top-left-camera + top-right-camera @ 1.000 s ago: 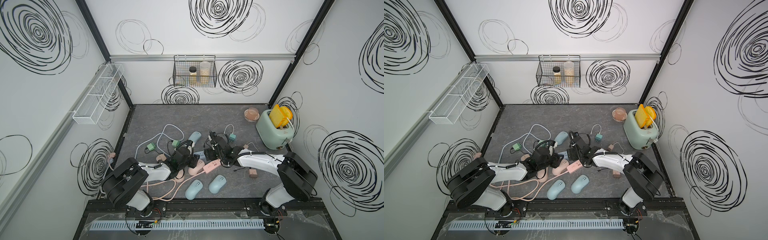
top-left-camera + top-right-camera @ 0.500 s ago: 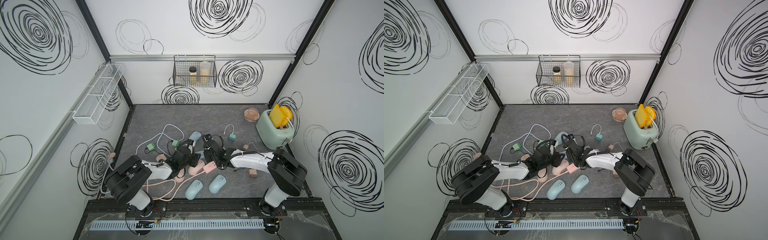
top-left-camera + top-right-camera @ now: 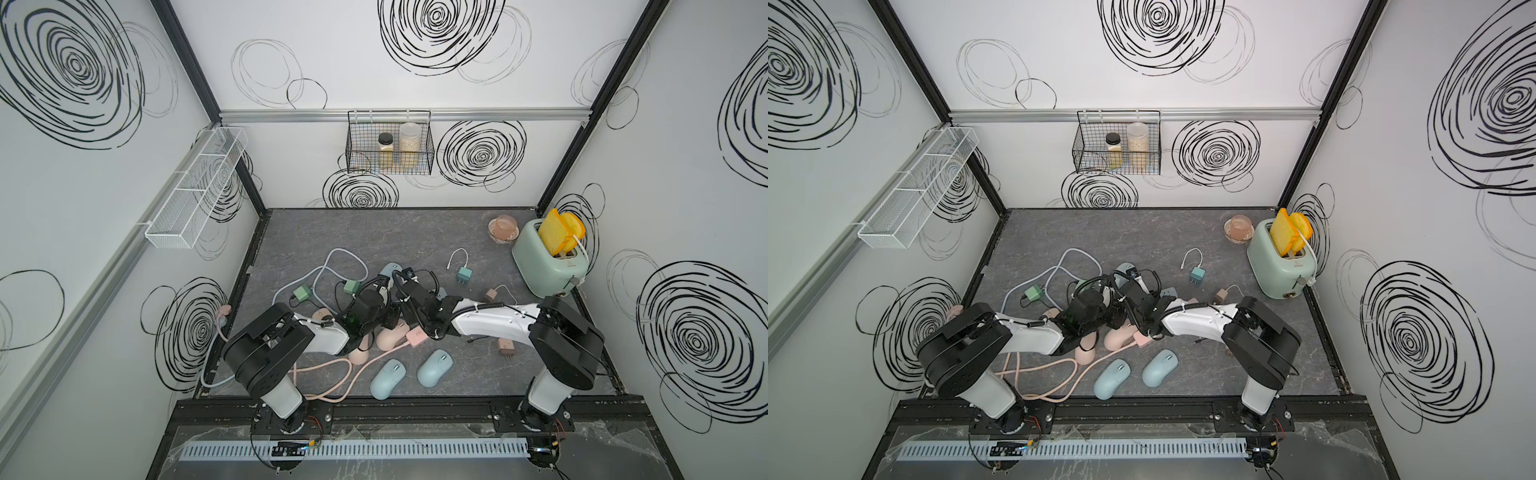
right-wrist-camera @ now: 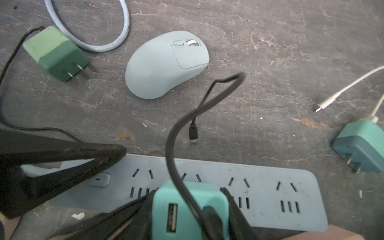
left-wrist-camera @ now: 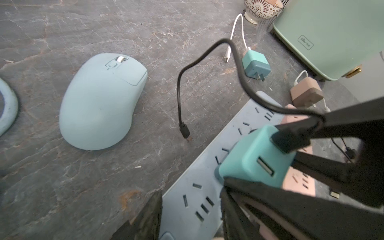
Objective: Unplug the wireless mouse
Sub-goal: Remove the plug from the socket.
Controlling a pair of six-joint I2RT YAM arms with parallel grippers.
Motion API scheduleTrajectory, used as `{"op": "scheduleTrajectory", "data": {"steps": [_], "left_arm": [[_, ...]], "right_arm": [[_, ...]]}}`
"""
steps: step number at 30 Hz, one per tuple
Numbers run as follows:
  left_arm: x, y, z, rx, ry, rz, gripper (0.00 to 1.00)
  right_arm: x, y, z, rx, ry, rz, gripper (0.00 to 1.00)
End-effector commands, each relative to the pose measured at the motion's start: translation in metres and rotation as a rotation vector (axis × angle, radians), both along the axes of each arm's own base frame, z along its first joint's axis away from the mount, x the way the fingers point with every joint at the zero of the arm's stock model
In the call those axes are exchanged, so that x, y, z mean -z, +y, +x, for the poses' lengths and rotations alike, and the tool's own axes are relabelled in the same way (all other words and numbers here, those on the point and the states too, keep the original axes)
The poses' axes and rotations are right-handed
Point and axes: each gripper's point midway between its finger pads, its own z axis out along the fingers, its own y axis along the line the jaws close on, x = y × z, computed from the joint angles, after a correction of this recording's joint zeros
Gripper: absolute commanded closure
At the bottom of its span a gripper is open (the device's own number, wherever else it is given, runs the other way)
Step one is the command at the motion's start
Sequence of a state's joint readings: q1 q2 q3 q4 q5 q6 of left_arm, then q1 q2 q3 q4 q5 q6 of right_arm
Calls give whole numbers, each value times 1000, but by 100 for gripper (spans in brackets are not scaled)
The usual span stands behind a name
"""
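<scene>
Teal plastic now sits pinched in the right pincer [image 4: 189, 194], which was spread a moment ago and has slid left onto the charger [image 5: 249, 158] seated in the blue strip [image 4: 270, 187]. The left pincer [image 5: 190, 195] clamps the strip's left end, bracing for a pull, I'd guess. The cable [image 4: 172, 145] hangs loose, its plug [image 4: 192, 133] on the table [image 4: 270, 62] short of the mouse [image 4: 166, 64], which lies free beyond. A green charger [image 4: 56, 54] lies left, the pink strip [image 3: 417, 336] crowding the near side.
</scene>
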State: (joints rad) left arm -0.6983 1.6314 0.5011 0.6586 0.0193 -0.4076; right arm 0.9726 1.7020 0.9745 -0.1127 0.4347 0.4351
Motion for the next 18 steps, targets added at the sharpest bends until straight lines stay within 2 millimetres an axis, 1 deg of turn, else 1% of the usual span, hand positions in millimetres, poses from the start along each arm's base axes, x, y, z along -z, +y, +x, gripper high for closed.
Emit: {"op": "scheduleTrajectory", "data": {"steps": [1, 3, 5, 6, 8, 10, 12, 14, 18], "left_arm": [[39, 8, -20, 26, 125, 79, 50], [40, 9, -20, 26, 128, 84, 50], [41, 8, -20, 28, 129, 84, 50], [42, 7, -20, 29, 132, 86, 50], [44, 7, -20, 31, 137, 92, 50], [47, 6, -20, 35, 141, 100, 50], [49, 6, -20, 33, 147, 104, 50], [50, 6, -21, 34, 148, 107, 50], [53, 6, -21, 35, 153, 109, 50]], "right_arm": [[-36, 12, 11, -6, -18, 226, 100], [-48, 14, 9, -36, 44, 415, 100], [-58, 16, 9, -49, 75, 506, 100], [-61, 18, 9, -57, 66, 507, 100], [-65, 20, 12, -48, -7, 410, 100], [-63, 18, 17, -12, -63, 292, 100], [-59, 8, 23, 46, -107, 217, 100], [-60, 3, 26, 73, -150, 196, 100], [-76, -2, 32, 104, -262, 204, 100]]}}
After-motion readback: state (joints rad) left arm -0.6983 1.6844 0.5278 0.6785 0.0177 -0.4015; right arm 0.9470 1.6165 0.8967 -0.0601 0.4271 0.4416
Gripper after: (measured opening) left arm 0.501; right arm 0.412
